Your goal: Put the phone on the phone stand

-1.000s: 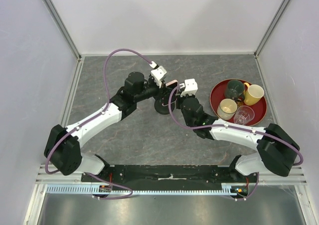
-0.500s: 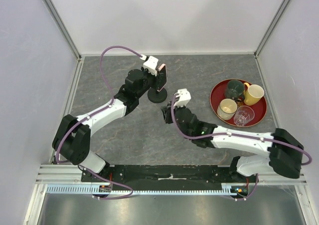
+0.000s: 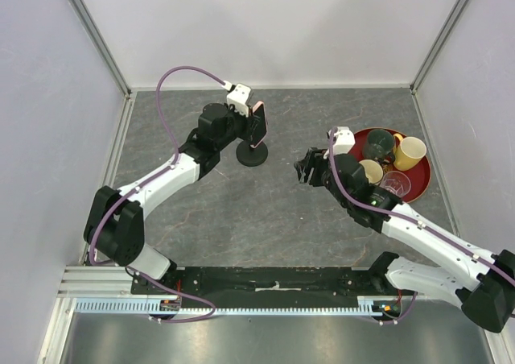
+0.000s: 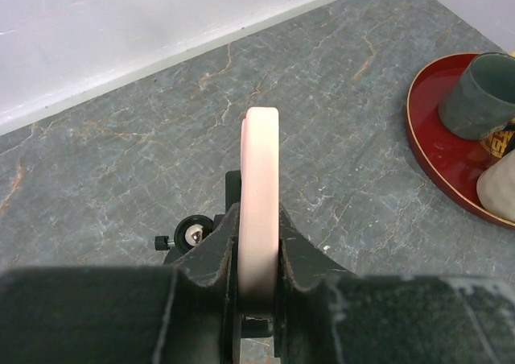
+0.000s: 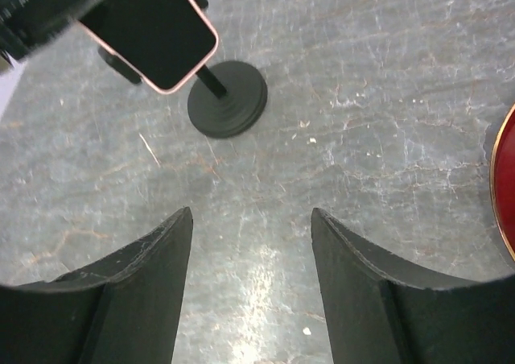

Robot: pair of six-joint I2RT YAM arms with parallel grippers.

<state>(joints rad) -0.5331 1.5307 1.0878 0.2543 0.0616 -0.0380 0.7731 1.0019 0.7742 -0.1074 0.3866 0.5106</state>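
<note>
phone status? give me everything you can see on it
The phone is a slim slab with rounded corners: a glossy black screen, dark, framed by a pale pink case. Edge-on in the left wrist view, only pink shows. It is held roughly upright, clamped front and back between the fingers of the left gripper. It sits in the cradle of the phone stand, whose side arms show at its edges. The cradle's arms also touch it.

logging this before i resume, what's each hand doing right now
Left hand: closed on the phone.
Right hand: open, holding nothing.
</note>
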